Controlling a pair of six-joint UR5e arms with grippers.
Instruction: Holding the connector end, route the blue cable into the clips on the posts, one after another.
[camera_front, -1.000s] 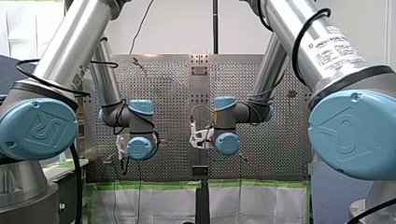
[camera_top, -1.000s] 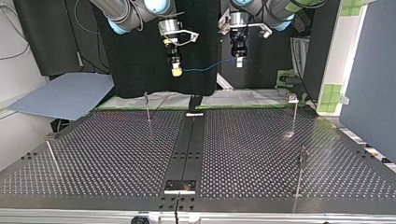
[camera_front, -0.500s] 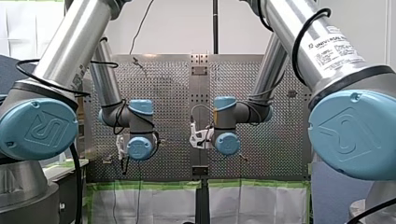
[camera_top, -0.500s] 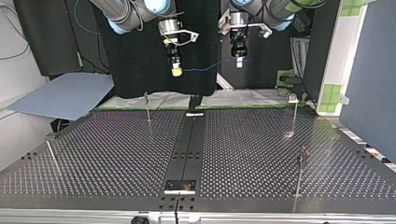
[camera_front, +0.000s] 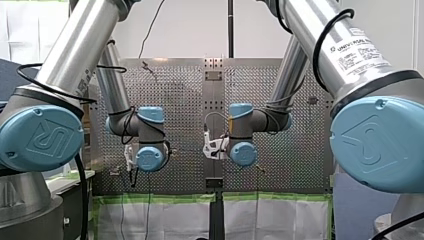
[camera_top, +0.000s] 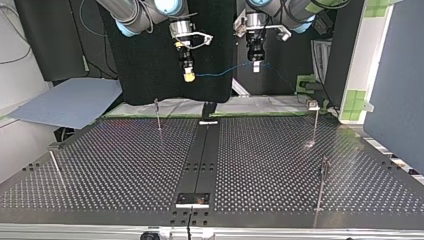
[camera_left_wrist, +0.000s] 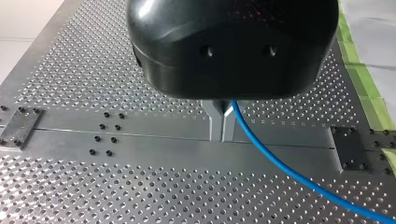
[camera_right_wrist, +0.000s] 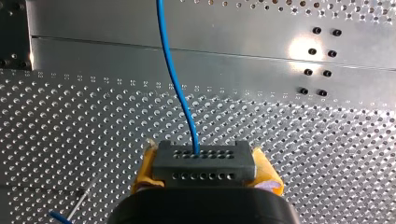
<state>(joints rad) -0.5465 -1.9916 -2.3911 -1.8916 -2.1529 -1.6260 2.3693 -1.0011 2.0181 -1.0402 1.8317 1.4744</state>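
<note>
My right gripper (camera_top: 189, 76) has its yellow pads (camera_right_wrist: 267, 177) clamped on the dark grey, hole-studded connector block (camera_right_wrist: 204, 161) at the end of the thin blue cable (camera_left_wrist: 280, 163). My left gripper (camera_left_wrist: 222, 122) has its metal fingers (camera_left_wrist: 215, 126) pressed together on the same cable a little further along (it leaves them at one side), so the line spans the air between the two. The thin upright metal posts (camera_top: 158, 115) stand on the perforated metal table (camera_top: 125, 165) well below, all but one clear of the cable.
</note>
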